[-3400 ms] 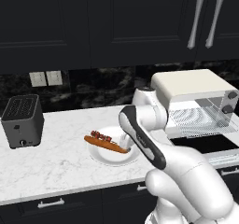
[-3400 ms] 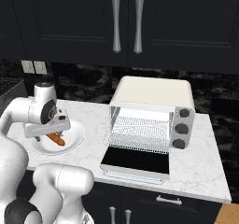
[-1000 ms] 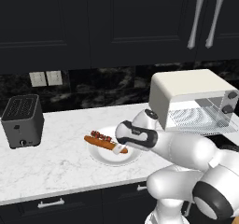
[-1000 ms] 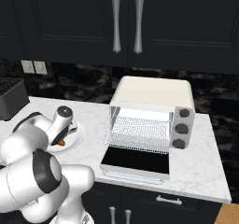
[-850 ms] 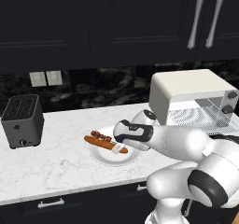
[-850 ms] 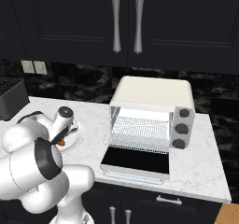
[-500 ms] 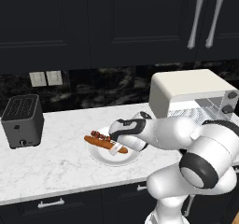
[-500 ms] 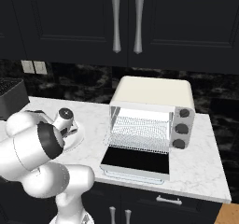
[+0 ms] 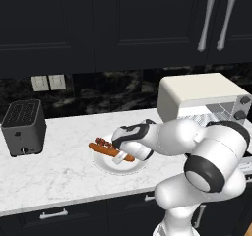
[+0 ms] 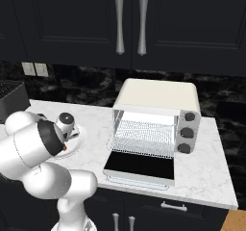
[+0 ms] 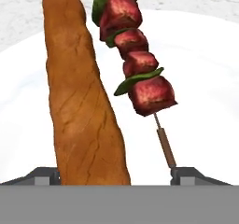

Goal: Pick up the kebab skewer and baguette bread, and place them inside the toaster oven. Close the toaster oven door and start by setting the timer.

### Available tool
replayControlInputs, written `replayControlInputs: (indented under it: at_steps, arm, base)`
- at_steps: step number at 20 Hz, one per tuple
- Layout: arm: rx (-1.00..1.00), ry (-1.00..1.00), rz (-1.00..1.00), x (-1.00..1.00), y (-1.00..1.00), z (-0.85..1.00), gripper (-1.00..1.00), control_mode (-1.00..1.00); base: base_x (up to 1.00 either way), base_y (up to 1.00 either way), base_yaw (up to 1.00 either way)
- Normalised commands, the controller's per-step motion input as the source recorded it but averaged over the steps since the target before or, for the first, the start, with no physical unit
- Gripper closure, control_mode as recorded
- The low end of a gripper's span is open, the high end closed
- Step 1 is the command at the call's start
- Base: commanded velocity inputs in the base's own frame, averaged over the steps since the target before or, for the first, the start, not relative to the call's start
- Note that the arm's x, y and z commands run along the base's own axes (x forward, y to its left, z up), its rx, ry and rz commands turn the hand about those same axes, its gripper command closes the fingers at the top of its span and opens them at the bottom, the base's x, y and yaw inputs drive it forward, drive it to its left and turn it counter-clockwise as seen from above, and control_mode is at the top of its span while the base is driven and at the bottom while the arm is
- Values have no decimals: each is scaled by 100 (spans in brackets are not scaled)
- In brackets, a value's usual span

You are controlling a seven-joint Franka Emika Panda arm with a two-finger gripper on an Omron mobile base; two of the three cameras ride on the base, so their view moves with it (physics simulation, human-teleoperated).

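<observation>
No readable text, labels, brands or numbers anywhere (oven knobs unmarked).

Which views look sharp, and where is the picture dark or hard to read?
Hand view: bright and crisp on the baguette and skewer on the plate. Left base view: upper cabinets nearly black, plate partly hidden by the arm. Right base view: oven evenly lit, its door dark glass.

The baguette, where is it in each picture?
Left base view: baguette lies on the plate, centre-left, partly behind the gripper.
Right base view: hidden behind the arm.
Hand view: baguette fills the left, beside the skewer.
Shared landmark: the plate.
</observation>
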Motion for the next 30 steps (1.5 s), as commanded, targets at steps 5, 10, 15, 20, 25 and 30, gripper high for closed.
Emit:
replayControlInputs:
  at_steps: [5,10,15,20,25,30]
  arm:
    - [0,0,0,0,0,-5,100,-100]
    - [2,0,0,-34,-7,7,100,-100]
    - [7,0,0,-72,-6,62,100,-100]
    - [2,0,-1,-42,-30,95,100,-100]
    - [0,0,-10,-99,-68,23,100,-100]
    - [0,2,-16,-79,-95,27,100,-100]
  base:
    - [0,0,0]
    - [0,0,0]
    - [0,0,0]
    - [0,0,0]
    - [0,0,0]
    - [0,0,0]
